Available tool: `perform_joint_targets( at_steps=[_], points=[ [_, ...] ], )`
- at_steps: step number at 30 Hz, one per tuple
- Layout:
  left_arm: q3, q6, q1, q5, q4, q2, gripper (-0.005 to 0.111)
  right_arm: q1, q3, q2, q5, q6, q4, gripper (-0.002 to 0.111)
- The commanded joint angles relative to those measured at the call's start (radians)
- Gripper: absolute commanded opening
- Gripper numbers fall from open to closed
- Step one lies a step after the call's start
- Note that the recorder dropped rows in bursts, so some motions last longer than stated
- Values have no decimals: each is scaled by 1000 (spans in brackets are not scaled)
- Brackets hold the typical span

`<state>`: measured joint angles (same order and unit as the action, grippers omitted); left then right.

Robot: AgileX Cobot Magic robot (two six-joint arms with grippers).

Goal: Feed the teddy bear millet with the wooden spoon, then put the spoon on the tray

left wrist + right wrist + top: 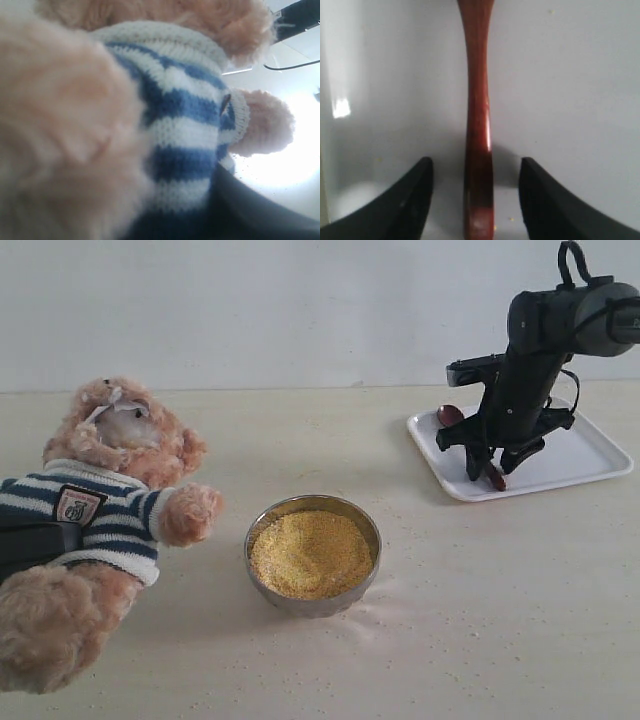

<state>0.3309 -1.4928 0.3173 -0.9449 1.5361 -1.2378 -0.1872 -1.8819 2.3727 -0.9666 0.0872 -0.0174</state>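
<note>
The teddy bear (pixel 110 490) lies at the left in its striped shirt (pixel 175 125). My left gripper (pixel 35 543) is clamped across its middle; one dark finger (pixel 250 210) presses against the shirt. The millet (pixel 311 553) fills a steel bowl (pixel 256 532) in the centre. On the white tray (pixel 590 455) at the right lies the wooden spoon (pixel 450 415). My right gripper (pixel 495 468) hangs over its handle. In the right wrist view the spoon (pixel 477 100) rests flat on the tray (pixel 570 100). The right gripper (pixel 476 162) is open, with a gap on each side of the handle.
Loose yellow grains (pixel 385 590) are scattered on the beige table around the bowl. A pale wall runs along the far edge of the table. The tray sits near the table's back right corner.
</note>
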Motion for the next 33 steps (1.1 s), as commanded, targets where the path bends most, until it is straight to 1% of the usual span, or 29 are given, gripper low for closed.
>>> perform_joint_targets(
  at_steps=[1,6,9,10,12,14,16,18,19,20,22,23,24,28,29,30,33],
  points=[
    [0,-4,1,-22,17,7,5,8,-4,-38,11,58,-50,62],
    [0,-4,1,-22,17,7,5,8,-2,-119,40,81,-60,62],
    [0,-4,1,-22,17,7,5,8,-2,-200,42,125,-136,61],
    [0,-4,1,-22,17,7,5,8,-2,-220,42,128,-141,59],
    [0,-4,1,-22,17,7,5,8,1,-264,32,128,-146,46],
    [0,-4,1,-22,17,7,5,8,54,-317,65,123,-144,30],
    [0,-4,1,-22,17,7,5,8,195,-406,183,118,-144,12],
    [0,-4,1,-22,17,7,5,8,326,-477,292,104,-144,5],
    [0,-4,1,-22,17,7,5,8,433,-546,370,97,-146,1],
    [0,-4,1,-22,17,7,5,8,496,-583,416,97,-146,1],
    [0,-4,1,-22,17,7,5,8,745,-725,585,95,-164,1],
    [0,-4,1,-22,17,7,5,8,811,-768,629,95,-176,1],
    [0,-4,1,-22,17,7,5,8,927,-857,704,95,-204,1],
    [0,-4,1,-22,17,7,5,8,1244,-1122,850,95,-296,1],
    [0,-4,1,-22,17,7,5,8,1283,-1170,861,95,-305,1],
    [0,-4,1,-22,17,7,5,8,1338,-1265,864,95,-319,1],
    [0,-4,1,-22,17,7,5,8,1385,-1390,827,95,-332,1]
  ],
)
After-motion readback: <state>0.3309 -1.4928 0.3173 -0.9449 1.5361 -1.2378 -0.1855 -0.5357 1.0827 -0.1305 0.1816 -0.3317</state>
